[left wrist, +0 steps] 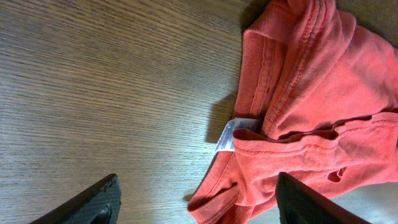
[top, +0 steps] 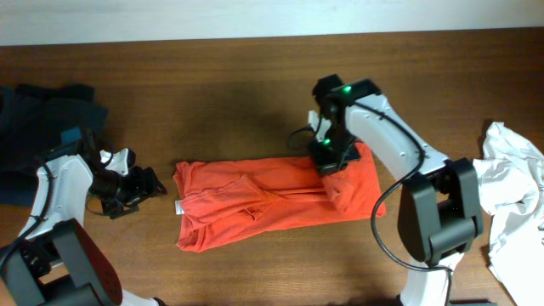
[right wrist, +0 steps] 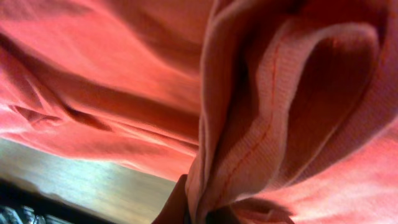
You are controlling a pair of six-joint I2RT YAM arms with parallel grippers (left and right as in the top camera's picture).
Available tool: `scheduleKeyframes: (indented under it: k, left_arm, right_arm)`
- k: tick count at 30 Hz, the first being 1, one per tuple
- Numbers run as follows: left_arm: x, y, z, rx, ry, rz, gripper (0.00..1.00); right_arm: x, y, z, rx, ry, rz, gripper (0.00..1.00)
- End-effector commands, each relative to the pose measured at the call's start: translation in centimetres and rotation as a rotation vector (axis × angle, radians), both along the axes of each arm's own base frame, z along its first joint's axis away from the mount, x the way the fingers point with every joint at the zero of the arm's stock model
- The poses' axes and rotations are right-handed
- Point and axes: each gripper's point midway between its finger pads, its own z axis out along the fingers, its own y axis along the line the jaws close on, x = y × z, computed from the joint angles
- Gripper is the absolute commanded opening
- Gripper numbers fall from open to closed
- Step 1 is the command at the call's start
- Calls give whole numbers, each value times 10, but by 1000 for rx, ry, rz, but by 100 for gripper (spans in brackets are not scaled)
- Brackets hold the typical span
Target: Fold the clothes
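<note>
Left gripper (top: pixel 146 194): mine; jaws spread wide, nothing between them, just beside the shirt's left edge.
Right gripper (top: pixel 327 164): mine; pinched tight together on a bunched fold at the shirt's right end.
T-shirt (top: pixel 255 200): red-orange, rumpled, lying as a wide band mid-table between my two arms.
Neck tag (left wrist: pixel 229 135): small, white, at the shirt's left edge, resting on the wood.
Dark clothes (top: pixel 42 110): heaped at the far left.
White garment (top: pixel 510 195): heaped at the far right.
Table (top: pixel 212 102): brown wood grain.

No text was legible. The white neck tag (left wrist: pixel 227 135) on the T-shirt (left wrist: pixel 311 93) showed no readable print.
</note>
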Motion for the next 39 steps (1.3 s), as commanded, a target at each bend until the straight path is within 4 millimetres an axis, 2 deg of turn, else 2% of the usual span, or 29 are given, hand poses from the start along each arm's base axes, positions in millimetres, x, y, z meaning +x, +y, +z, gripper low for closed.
scheduleKeyframes:
  k: [1, 3, 4, 5, 6, 7, 10, 12, 13, 16, 18, 21, 25, 26, 27, 28, 29, 32, 33, 35, 38, 39]
  left_arm:
    - [6, -1, 9, -14, -35, 18, 79]
    - [6, -1, 9, -15, -35, 17, 79]
    - [6, -2, 10, -21, -38, 18, 79]
    - [6, -2, 10, -21, -38, 18, 79]
    - [6, -2, 10, -21, -38, 18, 79]
    - [6, -2, 10, -23, -38, 18, 79]
    - [8, -7, 11, -38, -44, 10, 79]
    - [9, -12, 11, -39, -44, -8, 79]
    - [9, -15, 11, -39, -44, -17, 79]
    - [10, -28, 11, -40, -43, -63, 79]
    - [11, -36, 11, -40, -43, -93, 79]
    - [11, -45, 11, -40, -41, -124, 79]
    - [11, -46, 11, -40, -41, -127, 79]
    - [11, -46, 11, -40, -41, -127, 79]
    - [11, -46, 11, -40, -41, -127, 79]
    - [11, -46, 11, -40, -42, -128, 79]
    - [11, -47, 11, -40, -42, -128, 79]
    - [11, -47, 11, -42, -40, -128, 79]
    - [10, -48, 11, -46, -40, -130, 80]
    - [10, -56, 11, -54, -40, -152, 92]
    - [13, -66, 10, -46, -77, -250, 93]
    - [15, -67, 8, -33, -84, -267, 93]
  right_arm:
    - [-16, 21, -6, 5, 24, 0, 4]
    - [-22, 33, -10, 5, 19, 22, 4]
    - [-21, 40, -10, 17, 5, 36, 13]
    - [-21, 48, -9, 42, -1, 45, 31]
    - [-21, 61, -7, 95, -6, 54, 71]
    - [-18, 66, -7, 116, -19, 57, 73]
    - [-13, 72, -6, 145, -37, 57, 70]
    - [-14, 67, -7, 127, -33, 55, 64]
    - [-15, 61, -8, 100, -29, 49, 64]
    - [-18, -16, -13, -284, -19, -87, 65]
    - [-21, -38, -10, -370, 0, -178, 64]
    - [-32, -32, -15, -322, 65, -198, 61]
    - [-63, -13, -46, -240, 152, -167, 57]
    - [-73, 10, -53, -104, 189, -106, 55]
    - [-80, 41, -47, 84, 216, -2, 51]
    - [-83, 55, -42, 170, 219, 52, 50]
    - [-82, 58, -40, 186, 215, 63, 50]
    - [-70, 48, -33, 145, 184, 45, 49]
    - [-64, 38, -27, 105, 170, 37, 49]
    - [-50, 9, -9, -51, 121, -11, 49]
    - [-33, -29, 8, -203, 47, -127, 50]
    - [-30, -35, 9, -203, 50, -150, 50]
